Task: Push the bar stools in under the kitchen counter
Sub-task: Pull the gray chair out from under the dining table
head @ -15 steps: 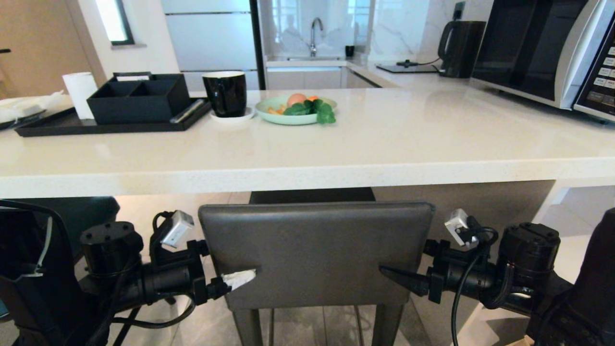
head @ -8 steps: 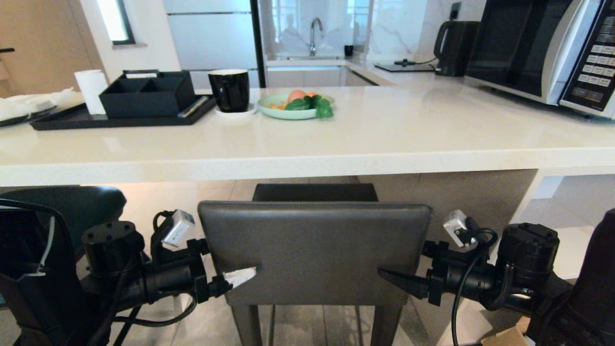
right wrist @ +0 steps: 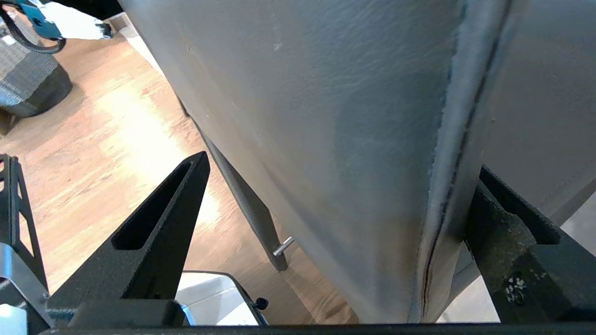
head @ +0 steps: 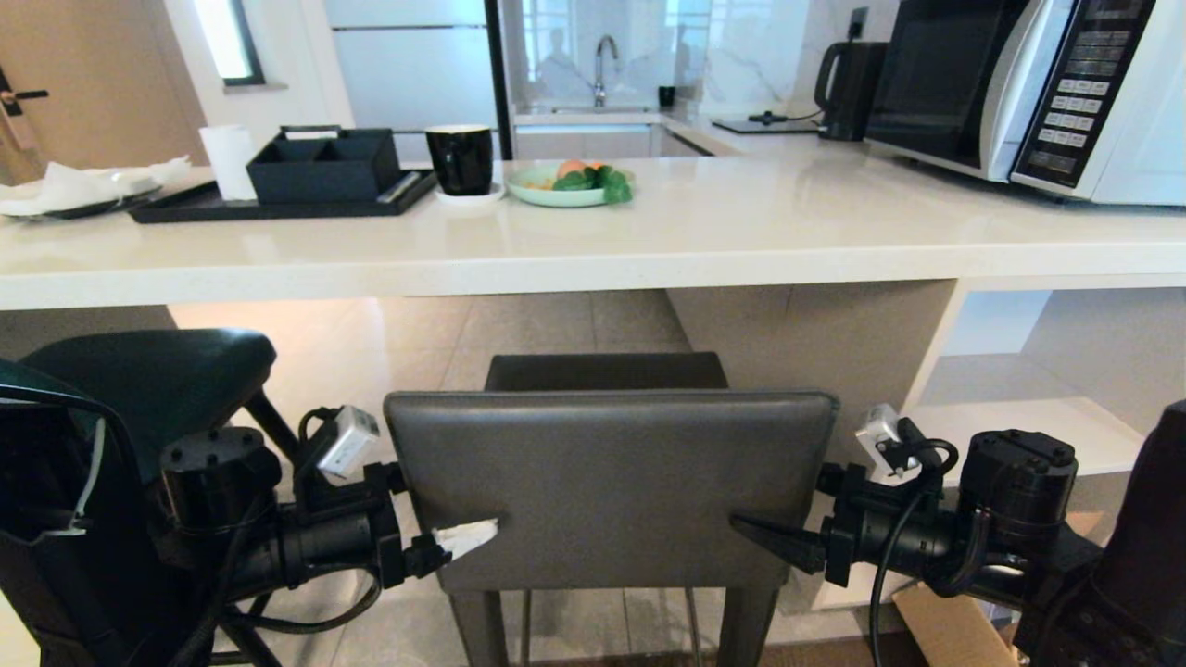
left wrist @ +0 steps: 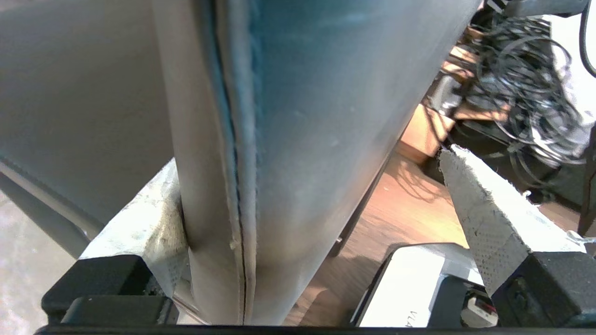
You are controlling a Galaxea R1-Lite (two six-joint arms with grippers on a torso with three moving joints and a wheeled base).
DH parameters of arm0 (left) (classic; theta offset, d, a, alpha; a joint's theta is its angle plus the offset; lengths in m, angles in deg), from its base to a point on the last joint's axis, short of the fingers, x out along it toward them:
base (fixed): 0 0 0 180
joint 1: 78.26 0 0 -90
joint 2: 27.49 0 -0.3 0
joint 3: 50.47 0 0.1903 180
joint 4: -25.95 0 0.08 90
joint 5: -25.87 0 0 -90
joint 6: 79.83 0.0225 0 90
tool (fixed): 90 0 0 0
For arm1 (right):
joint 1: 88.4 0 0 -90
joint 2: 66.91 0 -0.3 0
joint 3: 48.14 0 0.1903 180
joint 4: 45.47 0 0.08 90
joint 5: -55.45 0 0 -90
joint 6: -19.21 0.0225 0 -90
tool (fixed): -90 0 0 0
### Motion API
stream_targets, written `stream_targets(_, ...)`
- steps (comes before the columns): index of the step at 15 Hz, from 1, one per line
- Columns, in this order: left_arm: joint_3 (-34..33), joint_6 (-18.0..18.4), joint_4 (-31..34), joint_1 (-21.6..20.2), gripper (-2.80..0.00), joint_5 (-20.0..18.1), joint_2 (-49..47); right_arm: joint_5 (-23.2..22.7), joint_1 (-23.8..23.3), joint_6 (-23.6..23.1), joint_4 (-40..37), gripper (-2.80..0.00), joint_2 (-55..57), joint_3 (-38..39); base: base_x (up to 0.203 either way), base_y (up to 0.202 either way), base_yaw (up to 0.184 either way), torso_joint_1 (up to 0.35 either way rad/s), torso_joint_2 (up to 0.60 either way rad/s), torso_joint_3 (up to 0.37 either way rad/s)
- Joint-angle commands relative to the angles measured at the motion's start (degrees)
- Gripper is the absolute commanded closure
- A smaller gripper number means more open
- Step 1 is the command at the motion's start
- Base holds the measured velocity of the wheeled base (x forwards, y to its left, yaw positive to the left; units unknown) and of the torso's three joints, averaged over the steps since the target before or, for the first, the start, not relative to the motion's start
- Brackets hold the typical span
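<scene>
The dark grey bar stool's square backrest point(head: 611, 486) fills the lower middle of the head view, and its seat point(head: 607, 371) shows in front of the kitchen counter point(head: 649, 259). My left gripper point(head: 463, 537) is open and straddles the backrest's left edge point(left wrist: 298, 93), with one white finger point(left wrist: 484, 218) well off it. At the right edge point(right wrist: 326, 93) my right gripper point(head: 746, 530) straddles the backrest the same way, open, one black finger point(right wrist: 158, 232) standing clear. The teal bar stool point(head: 148, 371) stands at the left, partly under the counter.
On the counter are a black tray with an organiser point(head: 278, 199), a black mug point(head: 460, 159), a green plate of food point(head: 565, 185), a kettle point(head: 848, 79) and a microwave point(head: 1010, 83). White shelves point(head: 1010, 417) sit under its right end. A cardboard piece point(head: 945, 630) lies on the floor.
The whole view has drawn back: the counter looks farther and higher. The grey backrest and both grippers keep their place in the picture. More of the grey seat and teal stool shows.
</scene>
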Motion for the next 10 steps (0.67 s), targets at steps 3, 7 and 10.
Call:
stream_targets(3,-1.38,0.10,-0.60,0.61,-2.80,0.72,0.63,-0.17,0.09,-0.04,0.49,-2.80,-0.01,0.48,-0.193,0.000,-0.001,0.004,0.00,0.003)
stream_targets(7,-2.08,0.10,-0.60,1.20,-2.80,0.90,1.13,0.10,0.26,-0.04,0.49,-2.80,-0.10,0.83,-0.194,0.000,0.000,0.004,0.00,0.000)
stream_targets(10,-2.49,0.08,-0.60,2.08,-2.80,2.17,1.48,0.18,0.35,-0.04,0.49,-2.80,-0.54,0.88,-0.193,0.000,-0.002,0.003,0.00,0.004)
